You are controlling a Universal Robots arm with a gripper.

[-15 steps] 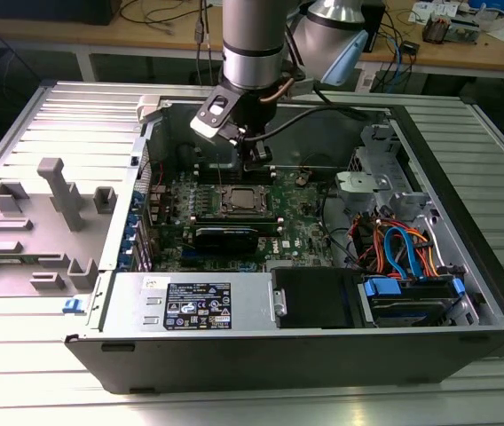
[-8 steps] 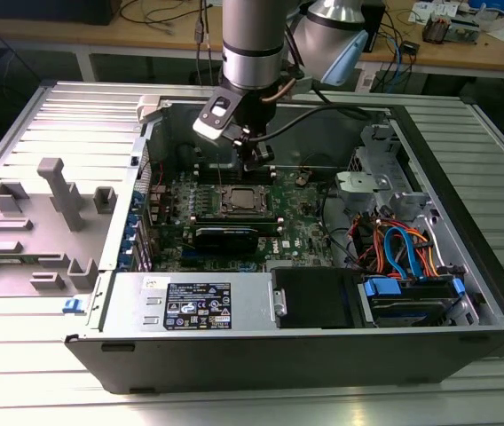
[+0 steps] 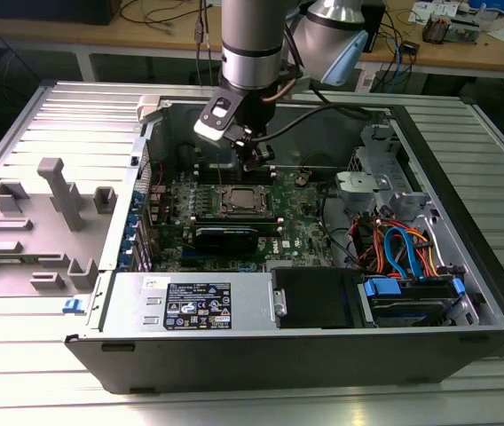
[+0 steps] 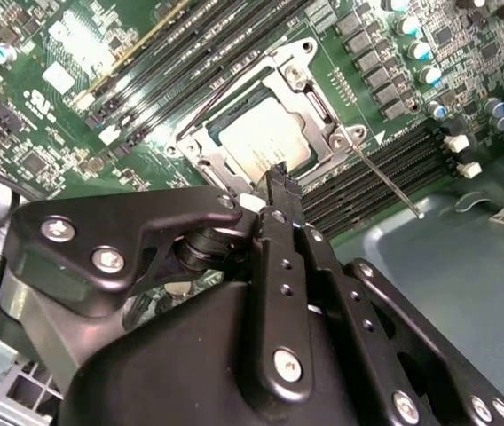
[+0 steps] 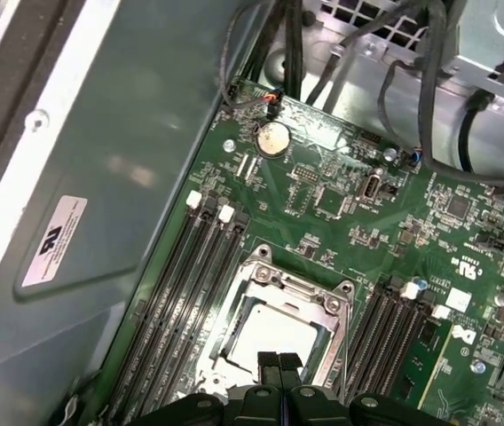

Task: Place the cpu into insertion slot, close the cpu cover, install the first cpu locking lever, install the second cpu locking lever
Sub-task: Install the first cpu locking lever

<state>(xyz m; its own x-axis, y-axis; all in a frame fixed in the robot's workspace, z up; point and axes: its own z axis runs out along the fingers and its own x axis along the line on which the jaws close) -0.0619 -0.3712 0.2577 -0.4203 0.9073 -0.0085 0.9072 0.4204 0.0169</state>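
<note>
Nearest, at the gripper (image 5: 279, 362): pressed together, pinching nothing, poised just above the socket's edge. Just beyond, seated flat in the insertion slot (image 5: 232, 330), framed by the lowered cpu cover (image 5: 279, 286): the cpu (image 5: 270, 337). Probably light, stiff, fragile underneath; best taken by opposite edges, gently. Farther off, a thin locking lever (image 4: 385, 177), seemingly unlatched.

In the exterior view the cpu cover's (image 3: 237, 202) latching is too small to tell; the hand (image 3: 254, 162) hides motherboard (image 3: 298, 222) at its twelve o'clock.
</note>
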